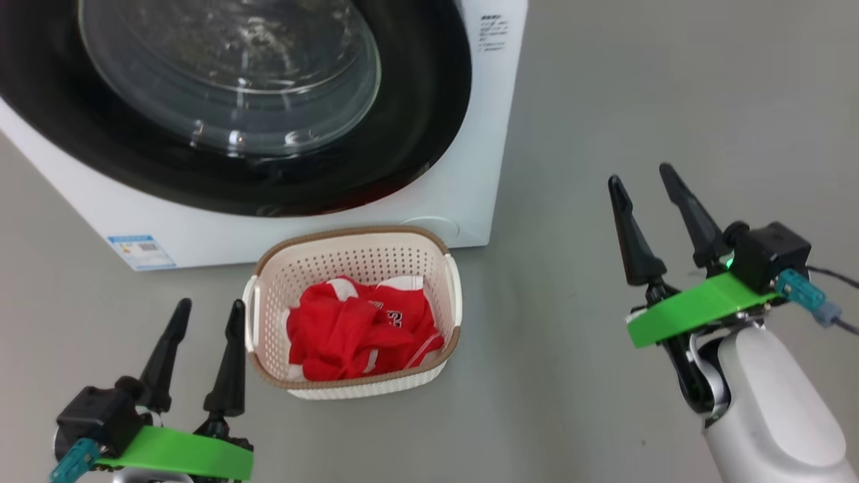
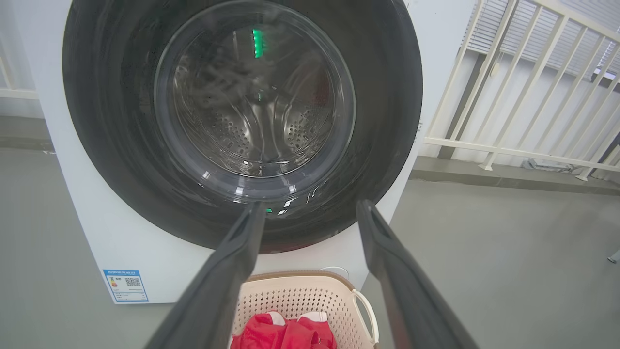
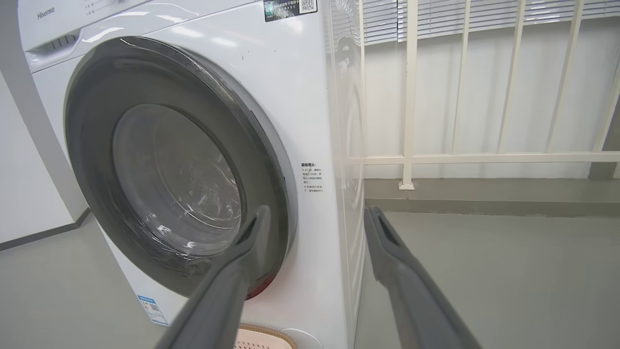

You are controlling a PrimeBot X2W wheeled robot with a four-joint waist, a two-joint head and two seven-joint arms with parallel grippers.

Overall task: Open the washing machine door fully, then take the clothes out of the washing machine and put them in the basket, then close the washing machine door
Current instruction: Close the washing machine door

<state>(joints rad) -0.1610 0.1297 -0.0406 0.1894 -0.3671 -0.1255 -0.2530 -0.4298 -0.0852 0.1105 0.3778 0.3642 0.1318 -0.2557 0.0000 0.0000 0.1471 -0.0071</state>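
Note:
The washing machine (image 1: pixel 470 174) (image 3: pixel 310 97) stands white on the grey floor, and its door (image 1: pixel 221 100) (image 2: pixel 242 121) (image 3: pixel 174 169) with the black rim and glass bowl lies flush against the front. Right below it sits the basket (image 1: pixel 356 258) (image 2: pixel 310 295), holding the red clothes (image 1: pixel 356 329) (image 2: pixel 286 334). My left gripper (image 1: pixel 208 308) (image 2: pixel 310 213) is open just left of the basket, nothing between its fingers. My right gripper (image 1: pixel 644 178) (image 3: pixel 315 218) is open and empty over bare floor, to the right of the machine's corner.
A white railing (image 3: pixel 411 97) (image 2: pixel 523 97) with a low kerb runs behind and to the right of the machine. A blue label (image 1: pixel 141 249) is stuck low on the machine's front. Grey floor (image 1: pixel 637 100) spreads to the right of the basket.

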